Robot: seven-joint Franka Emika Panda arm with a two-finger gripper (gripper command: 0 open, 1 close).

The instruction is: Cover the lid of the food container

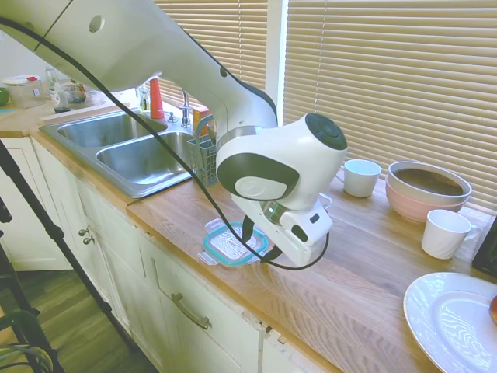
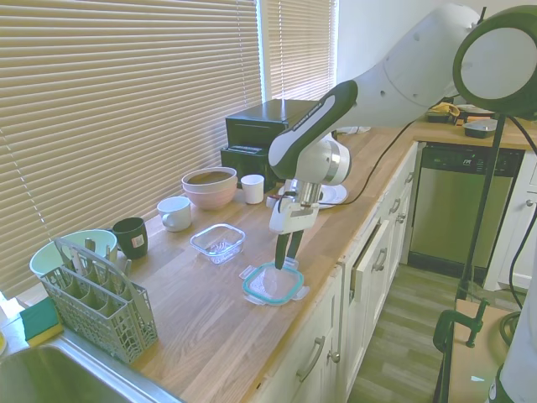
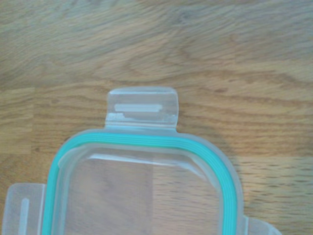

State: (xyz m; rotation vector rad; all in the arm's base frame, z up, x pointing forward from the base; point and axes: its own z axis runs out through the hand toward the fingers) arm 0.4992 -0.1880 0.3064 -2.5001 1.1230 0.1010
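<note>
The lid (image 1: 227,244) (image 2: 270,287) lies flat on the wooden counter near its front edge: clear plastic with a teal rim and snap tabs. The wrist view shows two corners of the lid (image 3: 146,191) and three tabs from close by. My gripper (image 2: 284,264) (image 1: 251,239) points down at a slant over the lid's far edge, with its tips at or just above the rim. A wide gap shows between the two dark fingers, and nothing is held. The food container (image 2: 218,242), a clear shallow tub, stands open on the counter a hand's width behind the lid.
A grey cutlery basket (image 2: 101,302) and a green bowl (image 2: 71,248) stand by the sink (image 1: 132,151). Further back are a dark cup (image 2: 132,236), white mugs (image 2: 174,213) (image 2: 252,188), a pink bowl (image 2: 210,186) and a white plate (image 1: 454,318).
</note>
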